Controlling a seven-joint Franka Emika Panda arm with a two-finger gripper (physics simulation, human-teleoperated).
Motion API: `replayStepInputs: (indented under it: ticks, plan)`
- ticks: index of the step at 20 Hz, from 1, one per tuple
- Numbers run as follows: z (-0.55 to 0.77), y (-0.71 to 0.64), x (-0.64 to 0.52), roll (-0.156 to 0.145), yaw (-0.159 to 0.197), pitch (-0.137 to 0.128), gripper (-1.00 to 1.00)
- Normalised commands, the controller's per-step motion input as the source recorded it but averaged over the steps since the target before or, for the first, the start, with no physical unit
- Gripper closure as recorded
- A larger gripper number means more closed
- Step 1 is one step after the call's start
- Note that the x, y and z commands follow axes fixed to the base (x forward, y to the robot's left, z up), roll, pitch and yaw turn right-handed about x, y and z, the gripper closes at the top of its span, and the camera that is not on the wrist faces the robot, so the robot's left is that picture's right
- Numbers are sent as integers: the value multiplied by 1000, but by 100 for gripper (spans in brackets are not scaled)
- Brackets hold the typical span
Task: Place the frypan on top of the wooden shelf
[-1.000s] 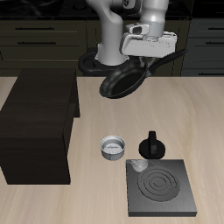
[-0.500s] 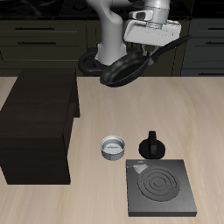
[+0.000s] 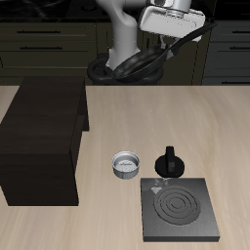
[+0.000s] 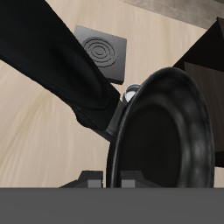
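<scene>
Pincer (image 3: 174,31): high above the back of the table, clamped on the rim of the frypan, as the exterior view shows; the wrist view does not show the fingertips themselves clearly.
Frypan (image 3: 132,66): hangs in the air from the pincer, tilted steeply, its round bowl lower than the pincer and swung toward the arm's base; the handle runs up from the bowl past the pincer. It touches nothing on the table. In the wrist view the frypan (image 4: 162,131) fills much of the picture, its dark inside facing the camera and its handle crossing the frame.
Wooden shelf (image 3: 44,137): stands on the table well below the pincer and off to one side, nearer the table's front edge than the pan; its flat top is bare. In the wrist view a dark corner of the wooden shelf (image 4: 210,66) shows beyond the pan's rim.
Small pot (image 3: 126,165): on the table far below the pincer, between the shelf and the stove plate, upright.
Black knob-topped piece (image 3: 169,161): just beside the pot, at the stove plate's back corner.
Stove plate (image 3: 179,208): flat on the table toward the front edge, well below the pincer; the stove plate (image 4: 103,50) also shows in the wrist view past the handle.
Table (image 3: 107,220): light wood, bearing all but the pan.
</scene>
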Motion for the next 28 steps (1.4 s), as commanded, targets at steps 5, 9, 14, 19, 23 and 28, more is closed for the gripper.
replayStepInputs:
  ticks: [5,9,14,19,23,28]
  plan:
    - [270,-156,53,-36,-1,-48,100]
    - [199,-184,86,-35,-9,-13,100]
    - [156,-137,59,-42,-10,-18,100]
    - [207,-38,-17,-10,13,-36,100]
    - [293,-140,-86,-22,6,-51,100]
    - [248,-203,-40,-41,0,-43,100]
